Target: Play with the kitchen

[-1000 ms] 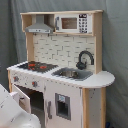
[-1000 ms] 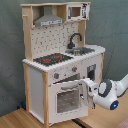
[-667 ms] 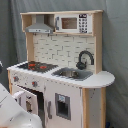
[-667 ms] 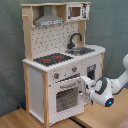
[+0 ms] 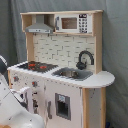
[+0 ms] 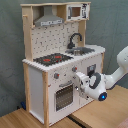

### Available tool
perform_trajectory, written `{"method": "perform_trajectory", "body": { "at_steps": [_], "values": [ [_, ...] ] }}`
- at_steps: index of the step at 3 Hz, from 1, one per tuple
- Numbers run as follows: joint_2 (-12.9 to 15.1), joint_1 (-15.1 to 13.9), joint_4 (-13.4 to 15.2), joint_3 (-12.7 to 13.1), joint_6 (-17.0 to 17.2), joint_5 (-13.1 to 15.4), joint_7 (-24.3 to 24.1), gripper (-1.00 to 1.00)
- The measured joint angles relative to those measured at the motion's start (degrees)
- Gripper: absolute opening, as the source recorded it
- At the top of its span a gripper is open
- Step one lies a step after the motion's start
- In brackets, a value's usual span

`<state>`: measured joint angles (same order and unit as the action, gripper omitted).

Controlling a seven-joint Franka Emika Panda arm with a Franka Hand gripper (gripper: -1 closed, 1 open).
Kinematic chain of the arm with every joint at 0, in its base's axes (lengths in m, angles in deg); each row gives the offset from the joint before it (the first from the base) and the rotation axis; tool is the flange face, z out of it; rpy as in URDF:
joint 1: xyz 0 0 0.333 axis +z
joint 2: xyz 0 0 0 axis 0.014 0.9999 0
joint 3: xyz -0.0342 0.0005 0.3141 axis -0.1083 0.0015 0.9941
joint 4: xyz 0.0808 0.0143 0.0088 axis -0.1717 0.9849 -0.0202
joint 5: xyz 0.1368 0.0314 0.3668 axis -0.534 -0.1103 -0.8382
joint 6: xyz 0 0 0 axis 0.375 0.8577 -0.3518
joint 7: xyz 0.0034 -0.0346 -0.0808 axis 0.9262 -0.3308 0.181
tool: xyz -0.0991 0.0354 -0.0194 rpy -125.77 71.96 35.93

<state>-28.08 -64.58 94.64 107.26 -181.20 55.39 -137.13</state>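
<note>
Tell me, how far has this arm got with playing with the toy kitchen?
Barely started, by the look of it. The kitchen stands tidy: the oven door looks shut, and nothing sits on the hob or in the sink. In hand: the gripper is right at the front panel beside the oven door, in the second exterior view. Left: actually opening or moving anything.

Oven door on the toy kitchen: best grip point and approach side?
Grip the horizontal bar handle across the top of the oven door, above its window. Come straight at the kitchen front, pincer closing over and under the bar; probably it then pulls outward and down. The pincer sits beside the handle's right end in the second exterior view.
</note>
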Motion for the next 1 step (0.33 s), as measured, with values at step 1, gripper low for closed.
{"method": "perform_trajectory", "body": {
  "at_steps": [1],
  "values": [
    [0.0, 0.13, 0.3, 0.6, 0.13, -0.01, 5.8, 1.0]
  ]
}}
